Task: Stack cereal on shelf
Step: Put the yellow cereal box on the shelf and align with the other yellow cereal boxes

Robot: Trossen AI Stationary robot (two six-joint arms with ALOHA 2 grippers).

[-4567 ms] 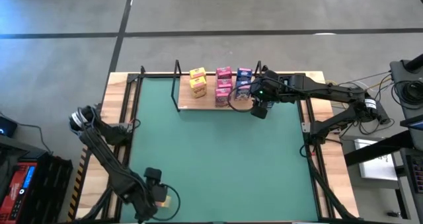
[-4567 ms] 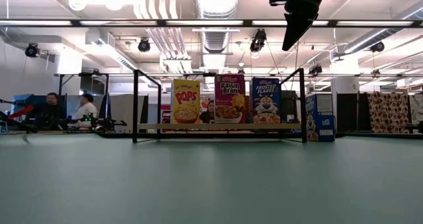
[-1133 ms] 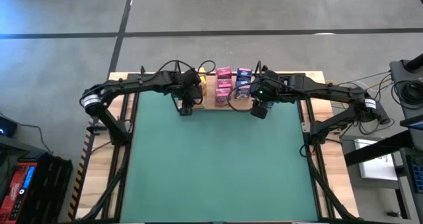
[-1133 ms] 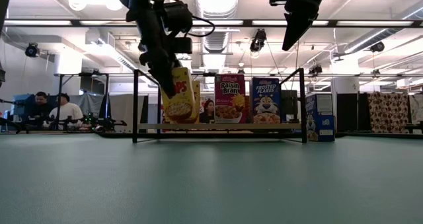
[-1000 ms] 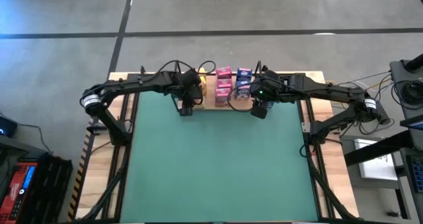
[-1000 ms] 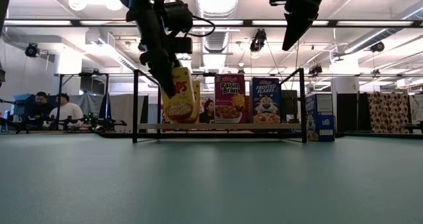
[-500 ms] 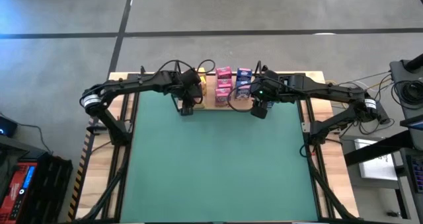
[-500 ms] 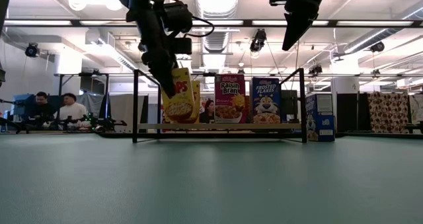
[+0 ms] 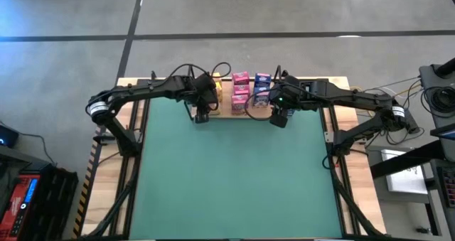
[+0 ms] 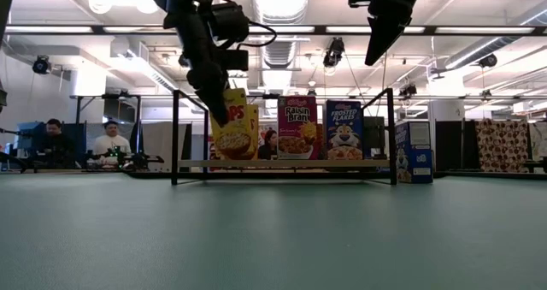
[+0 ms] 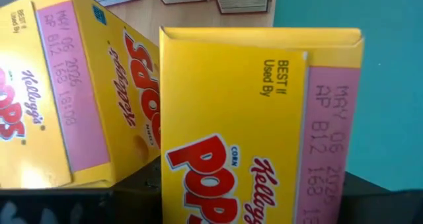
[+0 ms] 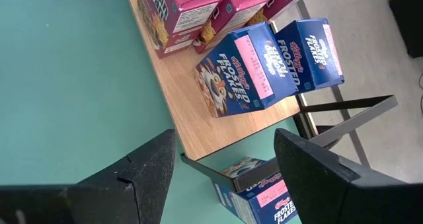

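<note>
Nearest, the left gripper [image 10: 224,110] holds a yellow cereal box [image 10: 231,126] between its fingers, tilted, its long axis leaning from upright above the front edge of the shelf [image 10: 282,163]. Farther right, the right gripper [image 9: 279,118] hangs with fingers apart, empty, above the surface [image 9: 234,177].

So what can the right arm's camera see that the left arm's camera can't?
Only the right wrist view shows the blue boxes standing on the shelf, the pink boxes next to them, one more blue box off the shelf's end, and the open right hand holding nothing. Only the left wrist view shows the yellow boxes very close up, with their date stamps. Both show the shelf's wood and the green table.
</note>
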